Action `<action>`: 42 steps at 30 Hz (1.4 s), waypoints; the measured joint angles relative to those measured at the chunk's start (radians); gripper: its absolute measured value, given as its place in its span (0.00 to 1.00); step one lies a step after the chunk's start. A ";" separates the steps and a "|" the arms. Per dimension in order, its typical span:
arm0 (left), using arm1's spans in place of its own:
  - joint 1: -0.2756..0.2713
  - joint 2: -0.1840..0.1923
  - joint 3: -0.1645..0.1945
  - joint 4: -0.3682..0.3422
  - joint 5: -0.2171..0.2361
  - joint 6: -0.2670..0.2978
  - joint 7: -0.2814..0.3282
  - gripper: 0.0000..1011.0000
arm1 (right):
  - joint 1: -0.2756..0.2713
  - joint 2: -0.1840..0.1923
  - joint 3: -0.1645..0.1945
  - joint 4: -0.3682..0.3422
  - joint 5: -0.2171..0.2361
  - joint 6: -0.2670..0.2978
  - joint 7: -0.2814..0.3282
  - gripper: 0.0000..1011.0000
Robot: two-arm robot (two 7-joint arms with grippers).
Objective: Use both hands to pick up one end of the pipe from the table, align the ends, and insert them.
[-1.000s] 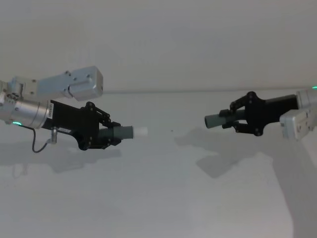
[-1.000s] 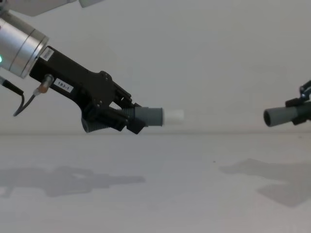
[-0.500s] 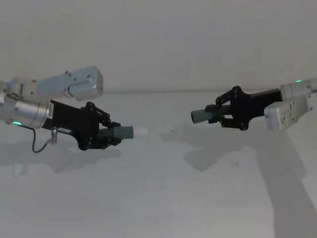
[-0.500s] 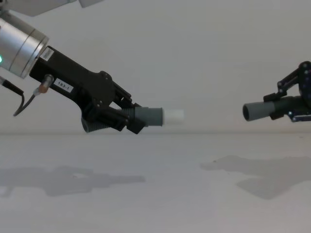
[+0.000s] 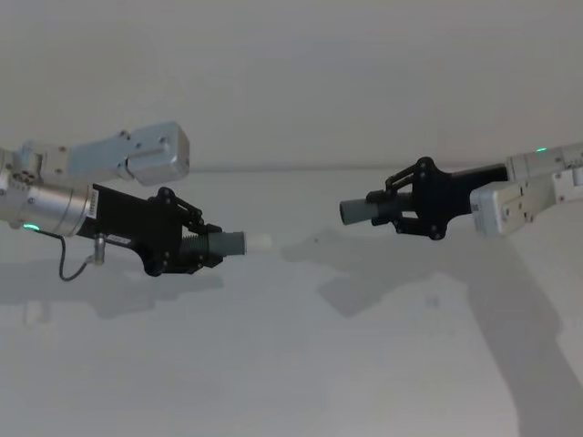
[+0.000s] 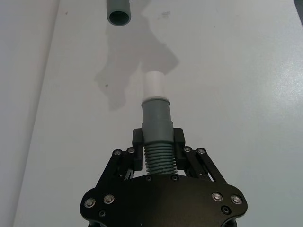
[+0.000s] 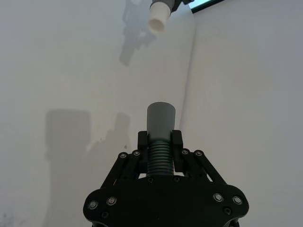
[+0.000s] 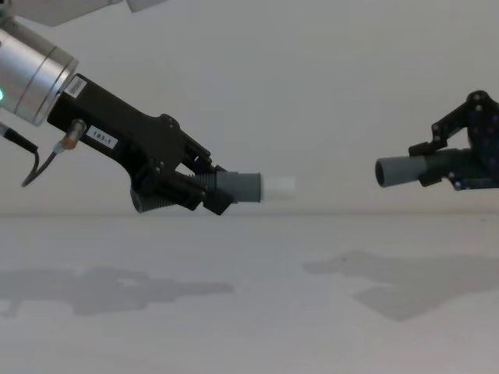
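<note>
Above our white table (image 5: 273, 364) we are aligning: left gripper (image 5: 211, 248) clamps the white-tipped piece (image 5: 233, 244), right gripper (image 5: 389, 211) clamps the open-mouthed piece (image 5: 357, 211). Next we should square both axes, then close the gap.

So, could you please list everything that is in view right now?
pipe piece with white stub: one, dark grey with a white tip, held in the air on the left, above the table.
pipe piece with open mouth: one, dark grey, held in the air on the right, mouth facing the stub across a gap.
table: one, white, below both pieces.
left gripper: one, black, shut on the stub piece's ribbed part.
right gripper: one, black, shut on the other piece's ribbed part.
</note>
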 joint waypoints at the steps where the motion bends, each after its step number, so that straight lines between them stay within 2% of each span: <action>1: 0.000 0.000 0.000 0.000 0.000 0.000 0.000 0.33 | -0.011 0.011 0.001 -0.031 0.001 0.023 -0.005 0.26; 11: 0.000 0.000 0.000 0.000 0.000 0.000 0.000 0.33 | -0.075 0.064 0.005 -0.191 0.012 0.158 -0.027 0.26; 12: 0.000 0.000 0.000 0.000 0.000 0.000 0.000 0.33 | -0.075 0.064 0.005 -0.191 0.012 0.158 -0.027 0.26; 13: 0.000 0.000 0.000 0.000 0.000 0.000 0.000 0.33 | -0.088 0.075 0.005 -0.223 0.016 0.181 -0.030 0.26; 23: 0.000 0.000 0.000 0.000 0.000 0.000 0.000 0.33 | -0.128 0.106 0.002 -0.336 0.035 0.259 -0.040 0.26; 32: 0.000 0.000 0.000 0.000 0.000 0.000 0.000 0.33 | -0.149 0.106 -0.008 -0.399 0.051 0.305 -0.050 0.26; 42: 0.000 0.000 0.000 0.000 0.000 0.000 0.000 0.33 | -0.158 0.091 -0.019 -0.431 0.060 0.343 -0.063 0.26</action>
